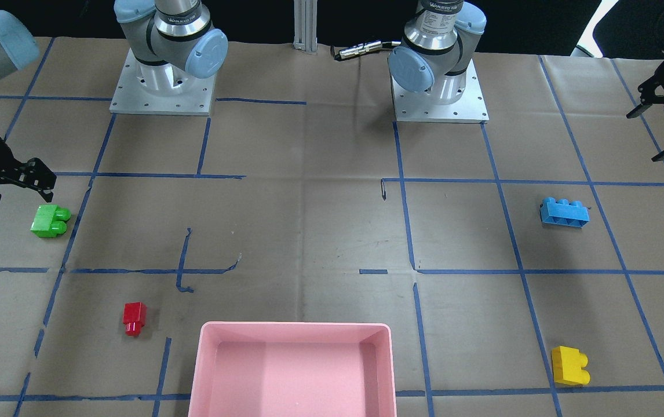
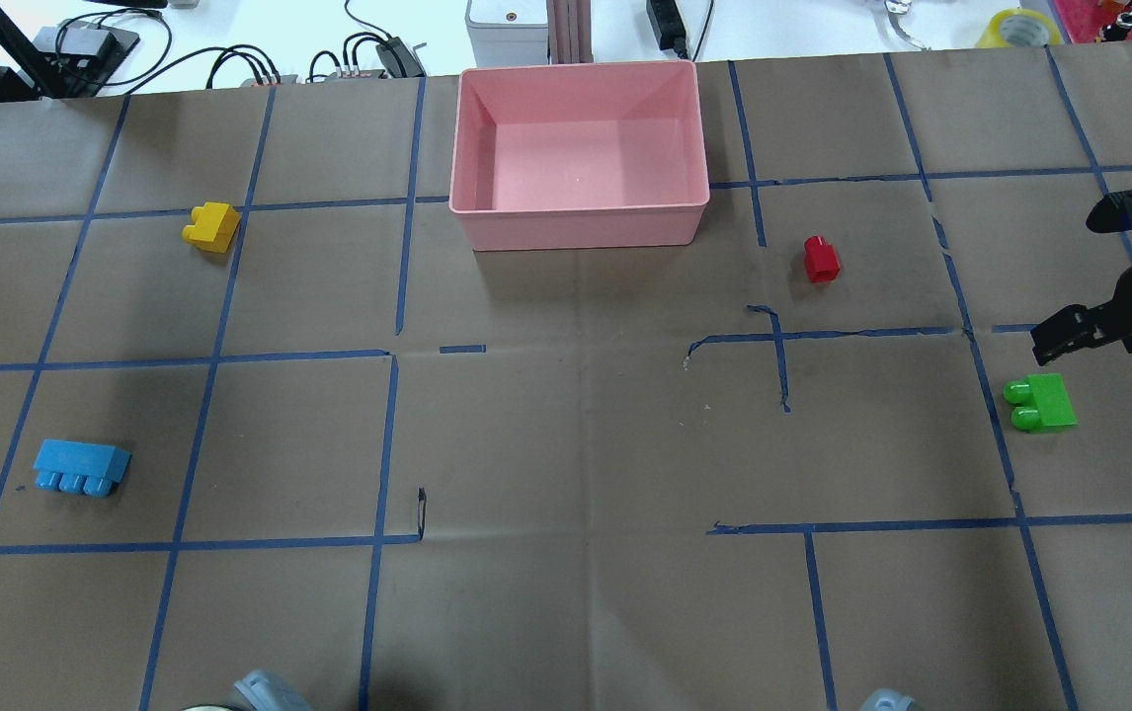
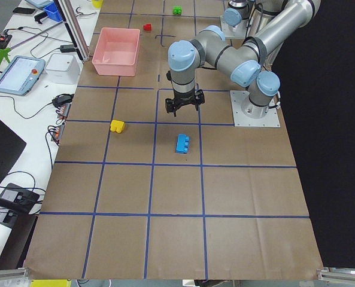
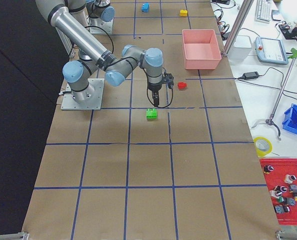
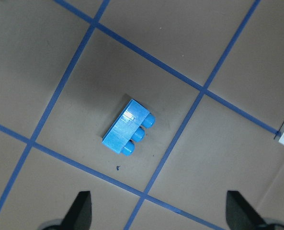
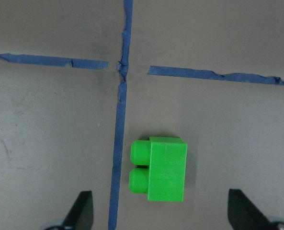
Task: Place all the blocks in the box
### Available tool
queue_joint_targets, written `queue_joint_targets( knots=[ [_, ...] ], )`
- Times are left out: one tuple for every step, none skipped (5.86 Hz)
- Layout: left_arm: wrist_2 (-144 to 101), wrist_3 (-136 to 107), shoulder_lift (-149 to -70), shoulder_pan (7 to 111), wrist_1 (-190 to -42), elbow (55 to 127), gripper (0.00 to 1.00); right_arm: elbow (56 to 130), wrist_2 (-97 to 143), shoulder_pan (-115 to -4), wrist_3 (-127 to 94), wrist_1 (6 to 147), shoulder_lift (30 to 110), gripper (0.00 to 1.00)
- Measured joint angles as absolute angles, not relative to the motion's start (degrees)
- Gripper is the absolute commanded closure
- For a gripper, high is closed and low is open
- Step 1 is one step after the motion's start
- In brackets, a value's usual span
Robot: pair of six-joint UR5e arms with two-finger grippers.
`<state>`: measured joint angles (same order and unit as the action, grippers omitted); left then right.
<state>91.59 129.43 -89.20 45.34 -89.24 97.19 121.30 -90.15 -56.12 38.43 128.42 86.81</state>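
The green brick lies on its side at the table's right end. My right gripper hovers open and empty just behind it; in the right wrist view the brick sits just ahead of the open fingers. The light blue brick lies at the left end. My left gripper is open and empty, above and beside it; the brick also shows in the left wrist view. The red brick and the yellow brick lie on either side of the empty pink box.
The table is covered in brown paper with a blue tape grid. The two arm bases stand at the robot's edge. Cables and devices lie beyond the far edge behind the box.
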Motion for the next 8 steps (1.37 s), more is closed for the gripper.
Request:
queue_joint_targets(
  knots=[
    [91.54,138.52,-89.07,46.29,-85.13,99.1,0.01,123.05,-90.16,-55.67,38.58,132.11,84.78,0.02],
    [91.54,143.09,-88.35,47.07,-79.98,102.66,0.02,124.76,-90.23,-55.35,38.73,136.28,82.79,0.02],
    [91.39,144.66,-87.58,47.33,-73.48,108.07,0.03,126.25,-90.2,-54.65,38.82,138.86,81.14,0.01],
    [91.22,145.33,-87.79,47.3,-67.14,112.75,0.02,126.83,-90.13,-53.99,38.9,140.48,79.73,0.02],
    [91.08,145.61,-88.74,47.24,-63.68,115.28,0.02,126.96,-90.1,-53.78,38.92,141.95,78.14,0.02],
    [90.74,145.64,-90.24,47.11,-61.31,117.08,0.03,126.96,-90.09,-53.73,38.93,142.92,76.77,0.03],
    [90.22,145.27,-91.83,46.91,-57.78,119.36,0.03,126.94,-90.06,-53.71,38.91,143.27,76.11,0.28],
    [88.88,144.42,-93.26,46.19,-53.72,121.88,0.03,126.89,-90.02,-53.7,38.89,143.31,75.98,0.64]
  ],
)
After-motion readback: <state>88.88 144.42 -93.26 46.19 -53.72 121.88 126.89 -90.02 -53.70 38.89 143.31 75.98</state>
